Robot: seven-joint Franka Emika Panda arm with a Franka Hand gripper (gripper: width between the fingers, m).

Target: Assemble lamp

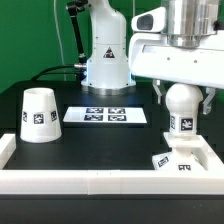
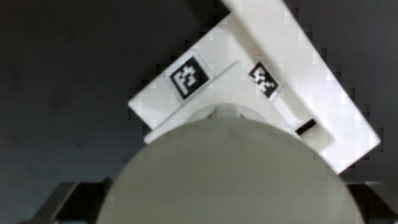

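Clamping bulb (image 1: 182,108) upright in gripper (image 1: 182,99), above base (image 1: 181,161). Well apart toward exterior view's left: shade (image 1: 40,113), standing near marker board (image 1: 105,115).

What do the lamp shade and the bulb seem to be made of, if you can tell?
The shade is probably hard white plastic with a matte finish; its walls look opaque and evenly coloured, without shine. The bulb is likely the same plastic; its round top looks smooth, dull and opaque, not glassy. Looks alone cannot confirm either.
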